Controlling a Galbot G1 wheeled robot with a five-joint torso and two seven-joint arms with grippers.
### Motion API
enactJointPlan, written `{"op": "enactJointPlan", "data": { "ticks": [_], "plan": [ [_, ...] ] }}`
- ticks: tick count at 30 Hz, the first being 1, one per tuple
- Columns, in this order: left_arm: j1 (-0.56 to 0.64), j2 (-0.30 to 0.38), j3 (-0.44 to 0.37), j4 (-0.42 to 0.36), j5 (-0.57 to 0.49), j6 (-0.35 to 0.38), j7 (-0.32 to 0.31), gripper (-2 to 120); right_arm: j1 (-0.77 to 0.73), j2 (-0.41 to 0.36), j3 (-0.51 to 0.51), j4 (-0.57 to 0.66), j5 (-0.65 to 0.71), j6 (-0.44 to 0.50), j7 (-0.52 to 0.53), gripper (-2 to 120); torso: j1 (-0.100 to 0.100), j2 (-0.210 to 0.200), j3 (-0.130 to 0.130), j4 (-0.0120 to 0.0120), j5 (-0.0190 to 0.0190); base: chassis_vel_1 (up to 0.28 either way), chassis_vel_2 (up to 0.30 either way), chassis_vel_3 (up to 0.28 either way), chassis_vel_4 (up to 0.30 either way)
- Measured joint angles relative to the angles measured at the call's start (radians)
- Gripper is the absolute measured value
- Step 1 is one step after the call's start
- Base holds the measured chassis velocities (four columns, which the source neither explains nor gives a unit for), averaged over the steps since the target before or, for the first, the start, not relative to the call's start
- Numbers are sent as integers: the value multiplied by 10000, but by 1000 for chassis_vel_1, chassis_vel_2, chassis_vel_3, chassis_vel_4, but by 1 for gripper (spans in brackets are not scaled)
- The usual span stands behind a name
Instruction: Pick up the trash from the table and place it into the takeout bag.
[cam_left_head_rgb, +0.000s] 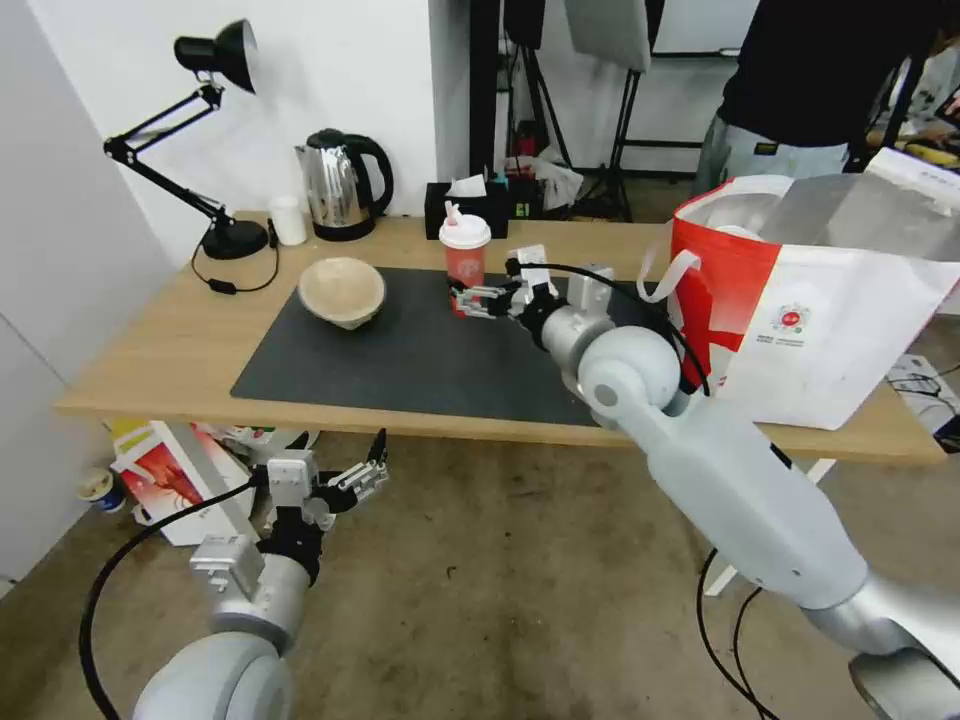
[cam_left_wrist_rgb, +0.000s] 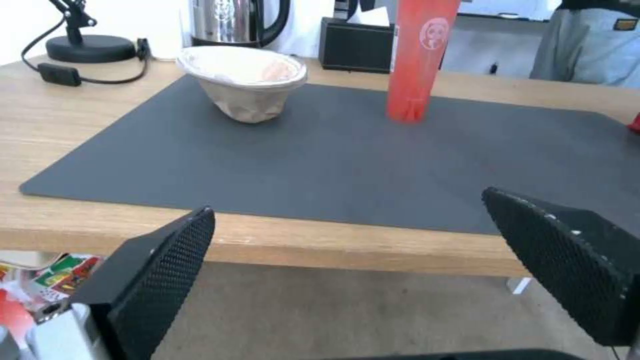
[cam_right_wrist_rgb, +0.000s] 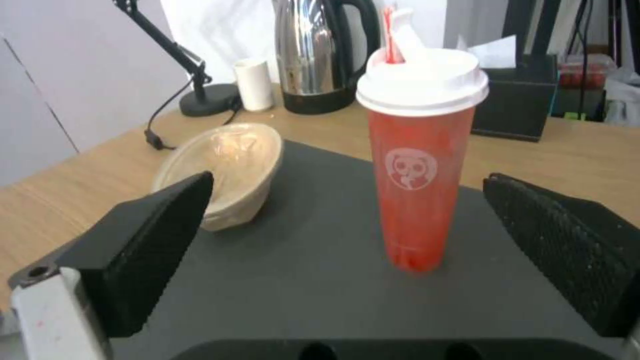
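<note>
Drink cup (cam_right_wrist_rgb: 420, 165), red with white lid, stands upright on the grey mat (cam_left_head_rgb: 400, 350) of the table (cam_left_head_rgb: 160, 350). Right gripper (cam_left_head_rgb: 478, 299) is level with its lower body, jaws wide, holding nothing. Judged light, slick, top-heavy: grip mid-body. Beige bowl (cam_left_head_rgb: 342, 291) at 9 o'clock of it, apart; tissue box (cam_left_head_rgb: 465, 208) at 12; takeout bag (cam_left_head_rgb: 800, 320) at 3. Left gripper (cam_left_head_rgb: 352, 470) open, idle in front of the table edge.

Matt dark grey rectangular mat (cam_left_head_rgb: 420, 355) on smooth light-wood table (cam_left_head_rgb: 165, 345), translucent glossy red plastic drink cup (cam_right_wrist_rgb: 420, 170), rough beige paper-pulp bowl (cam_left_head_rgb: 342, 291) at its nine o'clock, shiny steel kettle (cam_left_head_rgb: 338, 185), textured black gripper pads (cam_right_wrist_rgb: 157, 235).
</note>
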Motion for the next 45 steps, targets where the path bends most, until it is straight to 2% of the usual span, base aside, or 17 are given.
{"op": "enactJointPlan", "data": {
  "ticks": [25, 45],
  "plan": [
    [-19, -3, 26, 1, 5, -28, 0, 100, 728, 787, -173, -1760, -410, 173, -136, 100, 1, 1, -1, 0, -1, 0, 0, 0, 0],
    [-93, 47, 39, 105, -17, -71, 6, 100, 1717, 2107, -194, -4656, -1063, 716, -970, 100, 1, 0, 0, 1, -1, 0, 0, 0, 0]
  ]
}}
